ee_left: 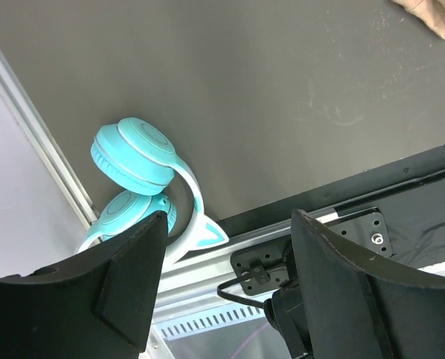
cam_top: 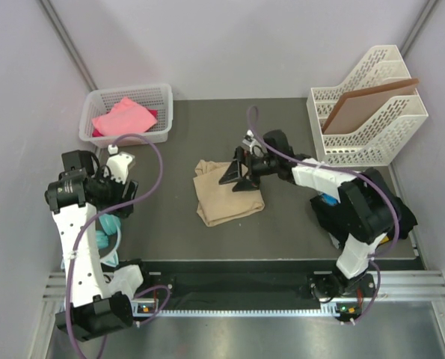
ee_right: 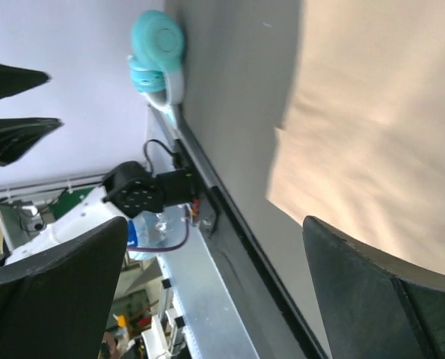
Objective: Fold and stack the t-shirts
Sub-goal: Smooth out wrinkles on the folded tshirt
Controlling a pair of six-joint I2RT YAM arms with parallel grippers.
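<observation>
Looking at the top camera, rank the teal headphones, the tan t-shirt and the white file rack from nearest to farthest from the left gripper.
From the left gripper:
1. Teal headphones, right beside it at the near left edge.
2. Tan t-shirt, in the middle, off to its right.
3. White file rack, at the far right back corner.

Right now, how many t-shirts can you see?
2: a tan t-shirt mid-table, and a pink t-shirt in the white basket. Others may be hidden beneath it.

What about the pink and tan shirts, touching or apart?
Apart. The top view shows the pink shirt in the basket, with bare table between it and the tan shirt.
</observation>
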